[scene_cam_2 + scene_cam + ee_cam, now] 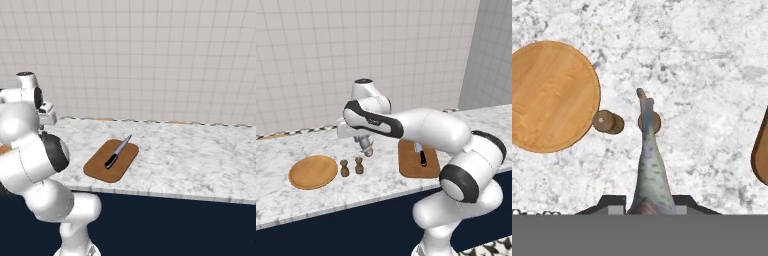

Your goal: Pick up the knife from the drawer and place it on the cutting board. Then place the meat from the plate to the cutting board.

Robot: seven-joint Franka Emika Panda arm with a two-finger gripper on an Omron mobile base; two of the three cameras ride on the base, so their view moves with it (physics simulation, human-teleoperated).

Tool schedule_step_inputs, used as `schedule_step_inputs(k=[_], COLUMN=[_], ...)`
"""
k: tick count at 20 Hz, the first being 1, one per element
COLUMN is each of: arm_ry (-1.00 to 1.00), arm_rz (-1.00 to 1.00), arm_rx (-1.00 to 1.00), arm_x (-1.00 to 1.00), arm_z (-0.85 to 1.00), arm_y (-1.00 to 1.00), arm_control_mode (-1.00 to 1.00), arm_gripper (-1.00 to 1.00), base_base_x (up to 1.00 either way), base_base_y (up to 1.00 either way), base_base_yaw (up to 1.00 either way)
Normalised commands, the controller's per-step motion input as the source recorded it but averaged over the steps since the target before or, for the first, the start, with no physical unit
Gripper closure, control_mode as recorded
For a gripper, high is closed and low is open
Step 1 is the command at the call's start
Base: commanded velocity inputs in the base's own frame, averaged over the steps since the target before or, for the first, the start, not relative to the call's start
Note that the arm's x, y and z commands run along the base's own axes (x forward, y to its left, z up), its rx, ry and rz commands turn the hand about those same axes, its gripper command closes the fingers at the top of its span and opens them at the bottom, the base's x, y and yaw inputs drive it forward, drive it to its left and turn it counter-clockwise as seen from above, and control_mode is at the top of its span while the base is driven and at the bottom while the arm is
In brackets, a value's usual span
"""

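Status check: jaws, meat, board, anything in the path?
Gripper shut on meat, lifted off plate. Knife already on cutting board. Two small brown shakers stand on the counter between plate and board, under the carry path.

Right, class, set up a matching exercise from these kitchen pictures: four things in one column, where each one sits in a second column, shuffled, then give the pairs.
Things:
1. knife
2. meat
3. plate
4. two small brown shakers

Places:
A. bare, on the marble counter, left of the shakers
B. held in the shut gripper, up above the counter
C. lying on the cutting board
D. standing on the counter between plate and cutting board

Pairs: 1-C, 2-B, 3-A, 4-D
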Motion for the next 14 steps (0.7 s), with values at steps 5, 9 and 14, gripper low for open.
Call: schedule_step_inputs(k=[5,9,14], arm_ry=[0.0,0.05,0.11], arm_rz=[-0.02,0.0,0.0], arm_rx=[0.01,0.0,0.0], arm_x=[-0.05,0.04,0.35], arm_z=[0.09,0.01,-0.12], arm_y=[-1.0,-1.0,-0.99], arm_control_mode=[-1.0,-1.0,-1.0], arm_gripper=[1.0,1.0,1.0], base_base_x=[0.0,0.0,0.0], base_base_y=[0.0,0.0,0.0], base_base_yaw=[0.0,0.0,0.0])
